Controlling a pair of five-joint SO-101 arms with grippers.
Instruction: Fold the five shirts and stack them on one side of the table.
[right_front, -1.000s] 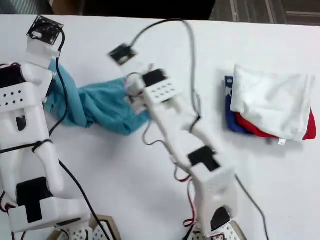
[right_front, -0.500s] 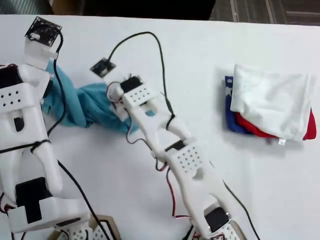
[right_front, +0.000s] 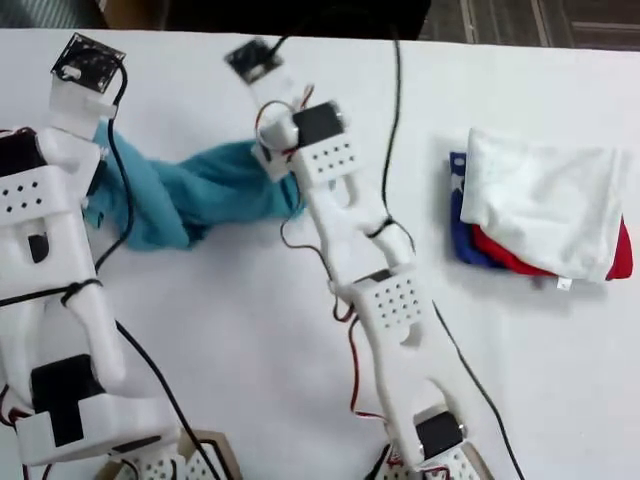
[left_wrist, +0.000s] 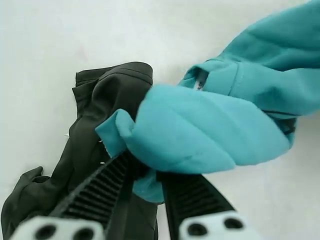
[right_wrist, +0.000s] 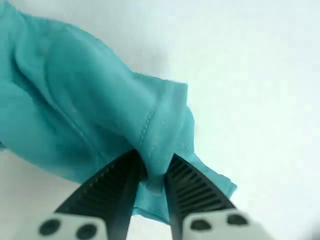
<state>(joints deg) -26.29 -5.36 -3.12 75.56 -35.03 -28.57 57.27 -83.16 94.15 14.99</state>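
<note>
- The teal shirt (right_front: 205, 190) lies bunched and twisted like a rope on the white table (right_front: 200, 330), in the table's left half as the high view shows it, strung between the two arms.
- The left gripper (left_wrist: 146, 176) is clenched on one end of the teal shirt, with a fold of cloth pinched between its ribbed fingers (left_wrist: 95, 192).
- The right gripper (right_wrist: 152, 172) is clenched on the other end, its jaws closed on a stitched hem of the teal cloth.
- A black shirt (left_wrist: 92, 135) lies crumpled on the table just beside the left gripper, partly under the teal shirt.
- A pile of folded shirts sits at the right side of the table. A white shirt (right_front: 545, 200) is on top and a red shirt (right_front: 497, 253) is beneath it. A blue shirt (right_front: 460, 225) shows at the pile's edge nearer the arms.
- The pile is well apart from the teal shirt, and the right arm (right_front: 380, 290) extends over the table between them.
- The left arm (right_front: 50, 230) stands along the table's left edge.
</note>
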